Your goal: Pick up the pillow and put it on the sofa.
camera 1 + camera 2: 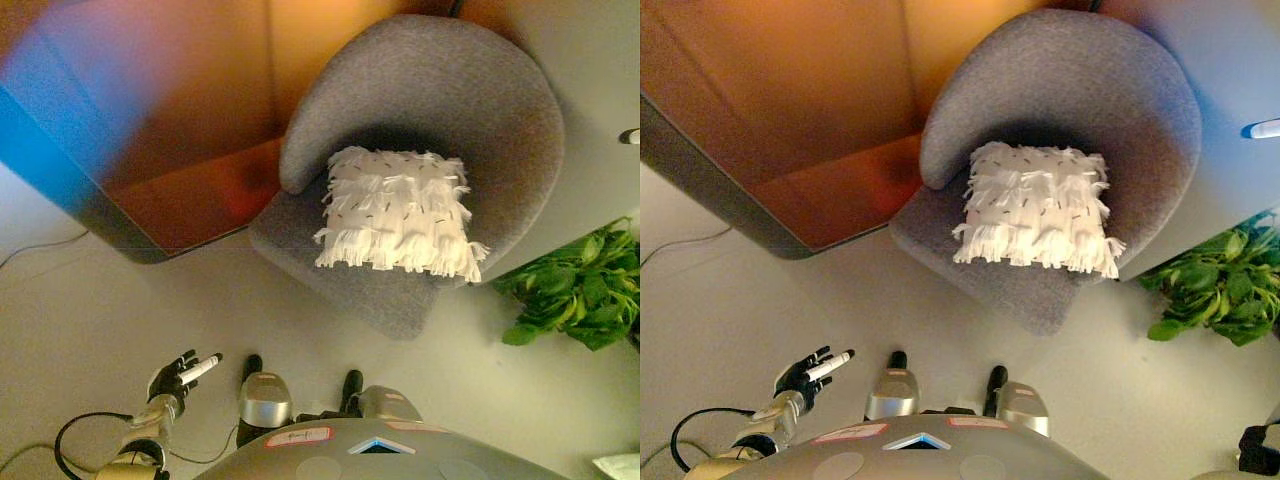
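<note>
Left eye view
Pillow: a white fringed pillow is seen lying on the seat of a grey armchair, leaned toward the curved backrest.
Armchair: it is set on the pale floor, its rounded back turned away from the camera.
Left hand: the left hand is shown low at the lower left, above the floor, with fingers spread apart and relaxed; a white marker is held.
Right hand: it is not shown.
Plant: a green leafy plant is placed on the floor just beside the armchair, at the right.
Panel: a large brown panel is seen to the left of the armchair.

Right eye view
Pillow: the pillow is again found on the armchair seat, well apart from the left hand.
Left hand: the fingers are seen parted, a white marker held between them.
Plant: the leaves are shown at the right edge.
</note>
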`<state>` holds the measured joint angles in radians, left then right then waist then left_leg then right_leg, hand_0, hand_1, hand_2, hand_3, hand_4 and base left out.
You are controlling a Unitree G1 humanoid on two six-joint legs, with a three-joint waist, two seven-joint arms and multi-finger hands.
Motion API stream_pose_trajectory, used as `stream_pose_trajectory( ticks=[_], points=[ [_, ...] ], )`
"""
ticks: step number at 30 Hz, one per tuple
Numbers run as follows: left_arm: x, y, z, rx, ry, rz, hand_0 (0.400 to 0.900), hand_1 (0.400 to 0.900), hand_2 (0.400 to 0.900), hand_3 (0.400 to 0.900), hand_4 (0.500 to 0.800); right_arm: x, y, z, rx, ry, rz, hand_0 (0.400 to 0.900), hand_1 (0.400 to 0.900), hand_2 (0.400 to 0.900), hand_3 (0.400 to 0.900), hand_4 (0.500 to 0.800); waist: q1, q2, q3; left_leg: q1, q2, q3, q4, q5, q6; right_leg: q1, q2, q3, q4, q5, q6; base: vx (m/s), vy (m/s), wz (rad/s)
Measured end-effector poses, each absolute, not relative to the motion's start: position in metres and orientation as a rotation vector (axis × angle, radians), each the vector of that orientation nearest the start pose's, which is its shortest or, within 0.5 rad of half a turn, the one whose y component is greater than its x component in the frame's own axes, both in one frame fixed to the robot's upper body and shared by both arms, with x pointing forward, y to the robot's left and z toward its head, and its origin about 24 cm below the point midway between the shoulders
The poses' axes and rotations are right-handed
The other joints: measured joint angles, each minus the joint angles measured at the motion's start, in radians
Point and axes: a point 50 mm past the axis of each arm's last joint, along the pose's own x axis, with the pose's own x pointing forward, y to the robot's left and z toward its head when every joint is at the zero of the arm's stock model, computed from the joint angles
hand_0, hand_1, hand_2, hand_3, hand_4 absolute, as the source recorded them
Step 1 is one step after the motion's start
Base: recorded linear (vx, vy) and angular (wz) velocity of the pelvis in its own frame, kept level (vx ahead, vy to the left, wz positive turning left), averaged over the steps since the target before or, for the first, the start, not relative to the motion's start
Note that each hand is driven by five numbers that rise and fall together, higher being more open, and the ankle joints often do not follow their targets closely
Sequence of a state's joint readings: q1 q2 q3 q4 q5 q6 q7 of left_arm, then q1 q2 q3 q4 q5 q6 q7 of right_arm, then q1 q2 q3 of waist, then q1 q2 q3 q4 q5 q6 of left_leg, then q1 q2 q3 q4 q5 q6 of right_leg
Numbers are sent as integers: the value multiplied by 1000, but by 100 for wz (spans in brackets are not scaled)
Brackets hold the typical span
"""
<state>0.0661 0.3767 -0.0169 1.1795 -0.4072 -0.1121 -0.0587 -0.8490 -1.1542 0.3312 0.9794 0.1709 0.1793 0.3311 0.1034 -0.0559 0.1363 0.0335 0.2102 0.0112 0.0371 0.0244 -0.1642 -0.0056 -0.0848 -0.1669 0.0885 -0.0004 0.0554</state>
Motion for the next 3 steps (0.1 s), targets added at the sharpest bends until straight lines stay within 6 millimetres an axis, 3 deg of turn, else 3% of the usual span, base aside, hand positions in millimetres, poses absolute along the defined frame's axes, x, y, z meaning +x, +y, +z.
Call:
stream_pose_trajectory(
  ticks=[3],
  points=[
    [84,290,-141,-33,1048,390,900,900,900,900,800,301,-405,178,-690,364,-225,900,900,900,900,800,-43,7,-11,13,-1,20,-10,0,1,3,2,19,-7,6,2,-76,109,-19]
  ],
)
